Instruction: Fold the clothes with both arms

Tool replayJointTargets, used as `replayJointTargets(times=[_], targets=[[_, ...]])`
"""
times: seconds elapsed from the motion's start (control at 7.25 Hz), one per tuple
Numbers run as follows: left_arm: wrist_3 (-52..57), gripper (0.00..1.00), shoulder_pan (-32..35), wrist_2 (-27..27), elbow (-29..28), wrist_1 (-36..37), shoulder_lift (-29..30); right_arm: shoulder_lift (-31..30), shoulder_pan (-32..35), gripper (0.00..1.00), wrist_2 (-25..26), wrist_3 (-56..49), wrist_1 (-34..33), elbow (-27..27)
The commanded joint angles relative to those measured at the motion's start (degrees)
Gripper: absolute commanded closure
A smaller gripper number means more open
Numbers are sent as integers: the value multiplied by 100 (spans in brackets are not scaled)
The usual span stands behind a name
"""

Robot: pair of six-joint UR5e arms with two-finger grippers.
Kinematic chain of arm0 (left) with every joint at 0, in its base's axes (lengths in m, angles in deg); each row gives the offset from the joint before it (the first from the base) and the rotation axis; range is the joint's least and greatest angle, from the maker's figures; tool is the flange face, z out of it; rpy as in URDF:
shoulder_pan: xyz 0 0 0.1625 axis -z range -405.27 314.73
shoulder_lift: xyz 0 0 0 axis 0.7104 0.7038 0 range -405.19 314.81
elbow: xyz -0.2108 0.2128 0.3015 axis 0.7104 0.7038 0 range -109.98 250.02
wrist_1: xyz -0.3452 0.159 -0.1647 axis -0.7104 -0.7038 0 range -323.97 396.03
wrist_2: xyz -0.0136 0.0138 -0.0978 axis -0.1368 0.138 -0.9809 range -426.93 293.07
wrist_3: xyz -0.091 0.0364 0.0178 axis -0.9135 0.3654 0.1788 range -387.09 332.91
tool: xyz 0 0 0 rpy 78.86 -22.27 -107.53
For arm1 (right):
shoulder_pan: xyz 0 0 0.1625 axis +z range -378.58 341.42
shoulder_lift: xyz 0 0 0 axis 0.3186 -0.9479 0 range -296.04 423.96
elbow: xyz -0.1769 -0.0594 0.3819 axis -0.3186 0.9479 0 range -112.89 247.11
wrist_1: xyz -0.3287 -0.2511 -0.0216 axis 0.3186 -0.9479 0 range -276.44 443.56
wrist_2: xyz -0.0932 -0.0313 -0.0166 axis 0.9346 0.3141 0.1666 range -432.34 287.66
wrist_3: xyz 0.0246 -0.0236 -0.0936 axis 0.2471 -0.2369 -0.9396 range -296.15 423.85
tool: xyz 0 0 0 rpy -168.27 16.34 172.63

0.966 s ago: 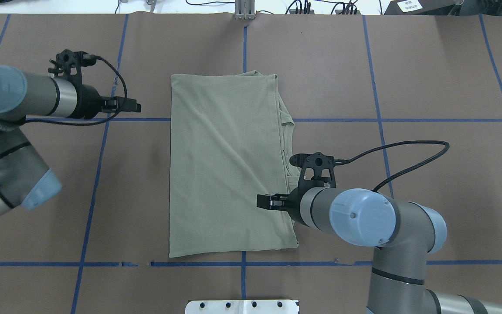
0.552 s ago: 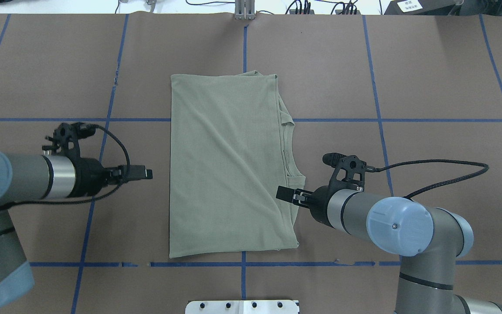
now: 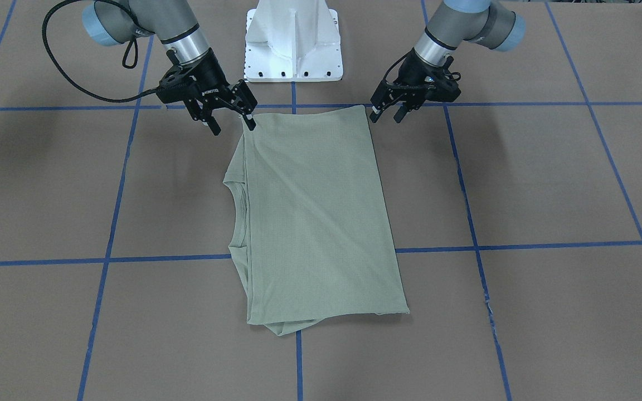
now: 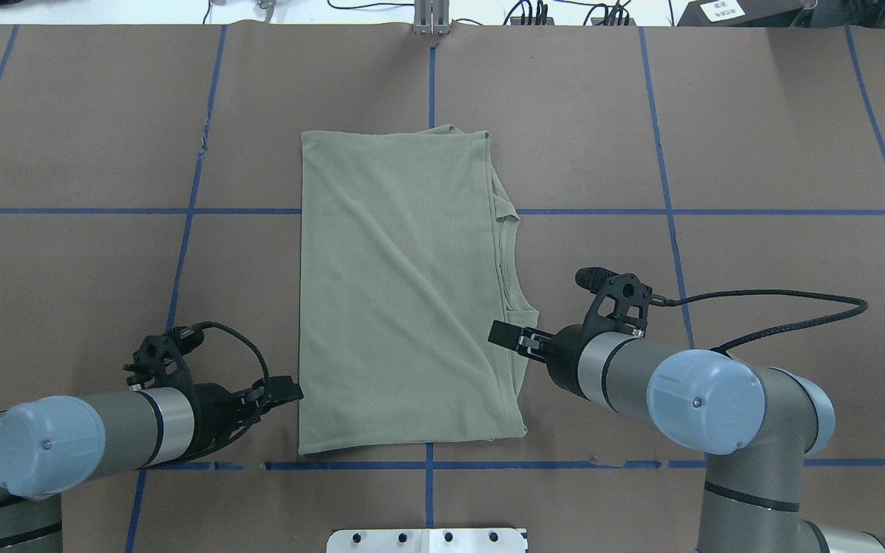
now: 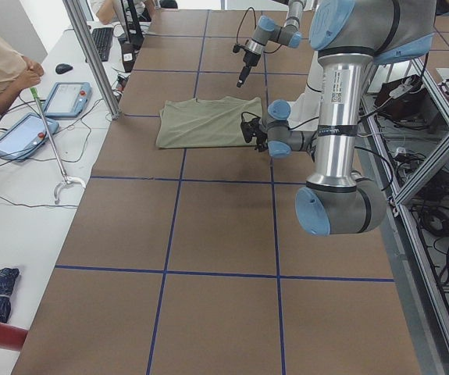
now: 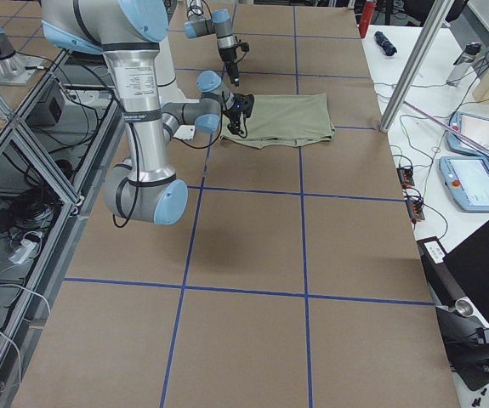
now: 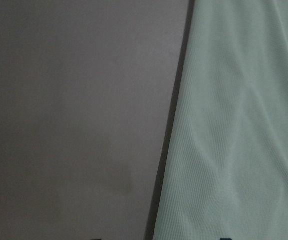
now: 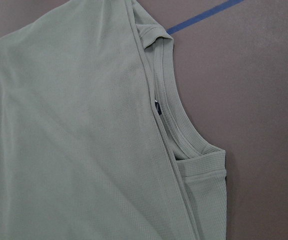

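The folded shirt (image 4: 404,292) lay in the middle of the brown surface (image 4: 757,138), which was crossed by blue tape lines (image 4: 665,211). The left tool (image 3: 386,117), released, hung just beside the shirt's left corner nearest the robot's edge. The right tool (image 3: 232,127), also released, hovered above the shirt's right side. The left tool had travelled toward the robot's edge since the earlier frame.

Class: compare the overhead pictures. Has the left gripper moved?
Yes. The left gripper moved toward the robot, from the far blue tape line to the near corner of the shirt.
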Motion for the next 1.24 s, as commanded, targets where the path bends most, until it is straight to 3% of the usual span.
replayJointTargets(times=[0.0,1.1], targets=[[-435,18,-378,382,-135,22,179,9,-1,0,35,4,0,16],[-453,19,-565,481,-320,22,408,26,-18,0,70,30,0,42]])
